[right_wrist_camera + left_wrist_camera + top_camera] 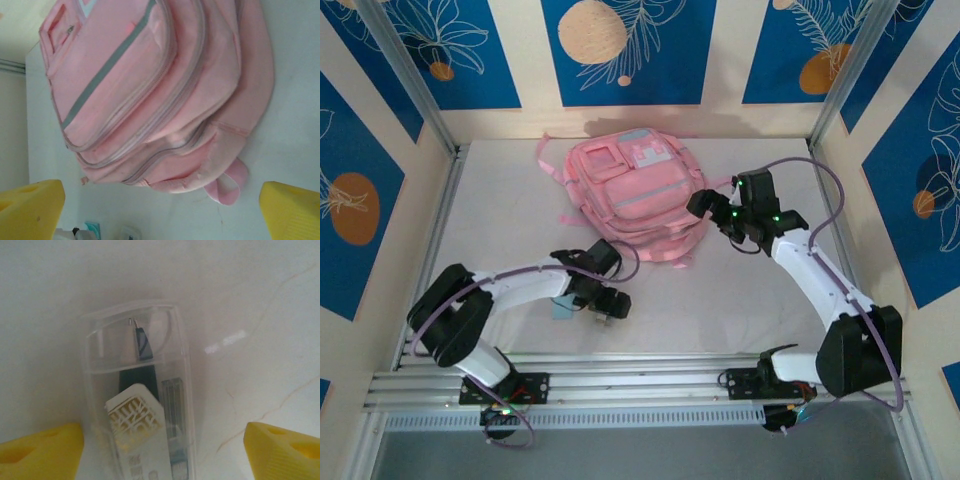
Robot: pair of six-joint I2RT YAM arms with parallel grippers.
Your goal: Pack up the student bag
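print on the white patch of the student bag (635, 190) is too small to read from the top camera; the pink bag lies flat at the far middle of the white table (500, 210). the left gripper (610, 305) hangs low near the front, beside a small pale blue thing (563, 308); the right gripper (705, 205) sits just beside the bag's right edge. cream walls (525, 60) carry blue panels with white leaf outlines and orange discs. from the left wrist, the left gripper (162, 435) stands wide apart, straddling a clear plastic case (137, 365) without clamping it; inside are a dark pointed tool (143, 345) and a white card (137, 425) with a yellowish lattice, its small marks blurred. the surface shows faint veins. from the right wrist, the right gripper (160, 192) is spread wide and empty, the student bag (150, 85) just ahead with its grey stripe, zips and a strap loop (230, 185).
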